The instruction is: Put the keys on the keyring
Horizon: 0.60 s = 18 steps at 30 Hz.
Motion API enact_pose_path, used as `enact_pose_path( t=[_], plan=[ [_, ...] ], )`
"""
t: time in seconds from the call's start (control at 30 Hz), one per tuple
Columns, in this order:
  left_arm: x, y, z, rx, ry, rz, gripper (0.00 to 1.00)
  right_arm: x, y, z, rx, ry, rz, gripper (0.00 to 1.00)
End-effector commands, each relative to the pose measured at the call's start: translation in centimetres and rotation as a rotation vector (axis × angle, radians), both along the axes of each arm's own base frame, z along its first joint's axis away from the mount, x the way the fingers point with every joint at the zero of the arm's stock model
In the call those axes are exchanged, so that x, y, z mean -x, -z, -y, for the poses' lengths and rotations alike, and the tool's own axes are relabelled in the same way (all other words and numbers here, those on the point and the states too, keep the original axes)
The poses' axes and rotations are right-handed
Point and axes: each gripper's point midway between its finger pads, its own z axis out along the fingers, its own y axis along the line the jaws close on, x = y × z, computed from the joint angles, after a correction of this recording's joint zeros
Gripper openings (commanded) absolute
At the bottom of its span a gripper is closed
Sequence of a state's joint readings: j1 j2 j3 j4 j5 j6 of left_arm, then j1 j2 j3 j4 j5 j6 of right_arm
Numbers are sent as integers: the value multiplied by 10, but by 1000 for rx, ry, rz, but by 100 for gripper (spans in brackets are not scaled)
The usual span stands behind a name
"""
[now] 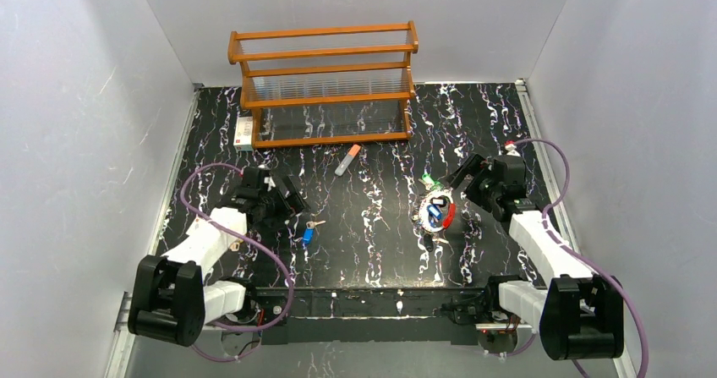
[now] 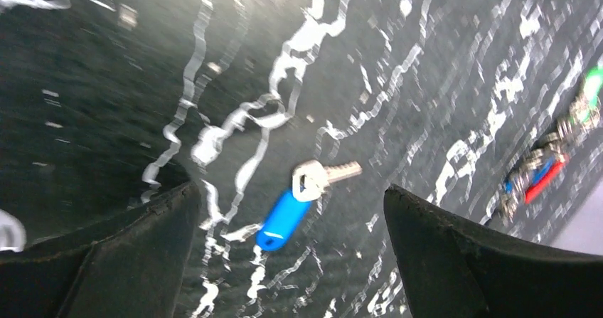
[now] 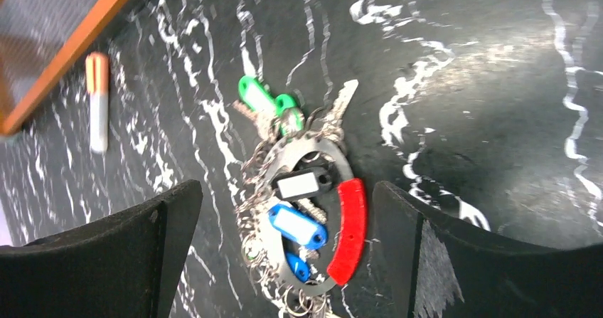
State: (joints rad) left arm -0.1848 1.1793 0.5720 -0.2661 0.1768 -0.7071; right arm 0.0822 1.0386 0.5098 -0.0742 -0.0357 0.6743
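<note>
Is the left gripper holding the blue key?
No, the blue key lies flat on the table, touching neither finger of the open left gripper.

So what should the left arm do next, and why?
Probably lower the open left hand around the small silver key with the blue plastic head. It lies loose on the table beyond the fingertips, ungripped, far from the large silver ring with the red section.

The key point(image 2: 299, 198) is blue-headed, the keyring point(image 3: 350, 225) silver and red.
</note>
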Motion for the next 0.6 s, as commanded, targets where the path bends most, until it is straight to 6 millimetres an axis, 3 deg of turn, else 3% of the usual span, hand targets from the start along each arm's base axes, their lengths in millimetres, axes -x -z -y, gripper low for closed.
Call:
enact_pose_path(
  t=[0.0, 0.33, 0.57],
  plan=[
    [3, -22, 42, 137, 70, 77, 98, 7, -16, -36, -38, -234, -27, 99],
    [-17, -16, 107, 249, 104, 146, 98, 27, 9, -87, 111, -455, -137, 95],
    [-37, -21, 148, 272, 209, 146, 98, 33, 48, -100, 186, -477, -273, 91]
  ],
)
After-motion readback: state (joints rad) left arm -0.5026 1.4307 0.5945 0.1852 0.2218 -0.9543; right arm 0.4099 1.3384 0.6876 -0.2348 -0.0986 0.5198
